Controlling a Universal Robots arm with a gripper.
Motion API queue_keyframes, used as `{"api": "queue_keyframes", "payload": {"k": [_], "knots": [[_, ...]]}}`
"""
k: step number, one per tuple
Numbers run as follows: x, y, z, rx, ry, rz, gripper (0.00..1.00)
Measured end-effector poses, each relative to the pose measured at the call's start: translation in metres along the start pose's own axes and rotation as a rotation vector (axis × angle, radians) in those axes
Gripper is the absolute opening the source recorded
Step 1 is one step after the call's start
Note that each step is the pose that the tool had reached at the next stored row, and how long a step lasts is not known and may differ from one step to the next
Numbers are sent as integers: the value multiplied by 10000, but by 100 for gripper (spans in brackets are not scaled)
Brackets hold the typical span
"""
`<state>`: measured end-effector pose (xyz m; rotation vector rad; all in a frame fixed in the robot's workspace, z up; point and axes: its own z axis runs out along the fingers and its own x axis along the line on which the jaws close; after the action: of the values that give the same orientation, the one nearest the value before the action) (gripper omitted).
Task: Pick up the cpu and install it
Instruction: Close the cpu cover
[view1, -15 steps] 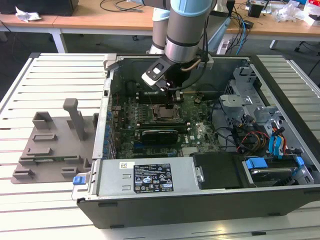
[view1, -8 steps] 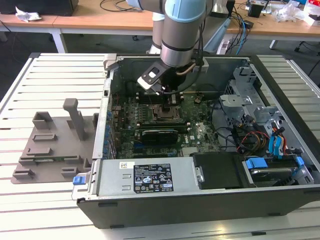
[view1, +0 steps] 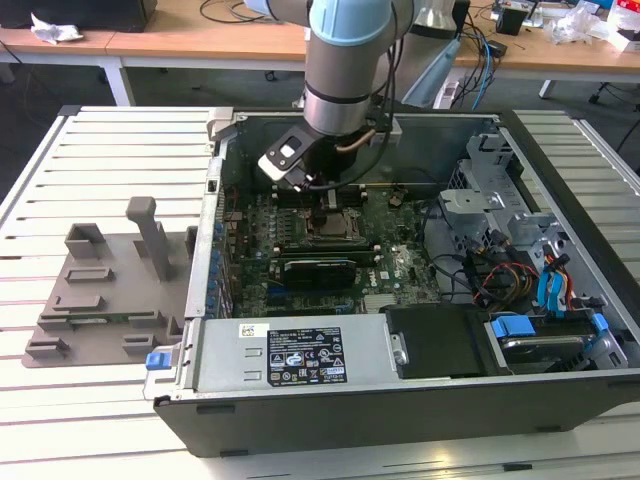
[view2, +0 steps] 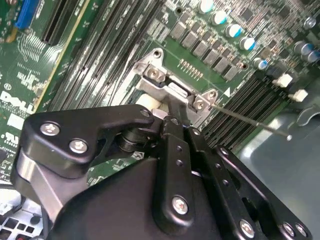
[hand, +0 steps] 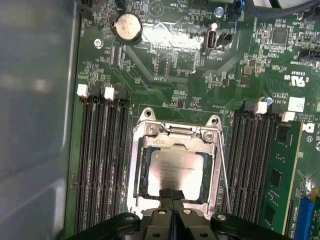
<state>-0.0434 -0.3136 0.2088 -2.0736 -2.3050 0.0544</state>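
Silvery cpu (hand: 175, 167), green motherboard (hand: 115, 75), black pincer (hand: 172, 196)

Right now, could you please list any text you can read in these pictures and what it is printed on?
Power supply label: print too small to read.
cpu top: faint lines, blurred.
Motherboard: small white markings and a maker's logo; nothing else legible.

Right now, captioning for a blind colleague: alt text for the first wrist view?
The silvery cpu lies within the metal socket frame on a green motherboard, with the shut black gripper over one edge. Dark memory slots flank the socket.
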Motion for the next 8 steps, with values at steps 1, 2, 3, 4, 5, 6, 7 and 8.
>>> {"api": "queue_keyframes", "payload": {"k": [1,2,3,4,5,6,7,8], "knots": [[1,-4,13,-1,1,-2,11],[1,-4,25,-1,1,-1,11],[1,-4,36,1,-2,0,11],[0,-4,38,4,-4,1,11],[-1,12,39,3,-1,3,11],[-7,62,38,0,-3,2,11],[-10,96,37,0,-2,0,11],[-11,109,36,0,-1,0,11]]}}
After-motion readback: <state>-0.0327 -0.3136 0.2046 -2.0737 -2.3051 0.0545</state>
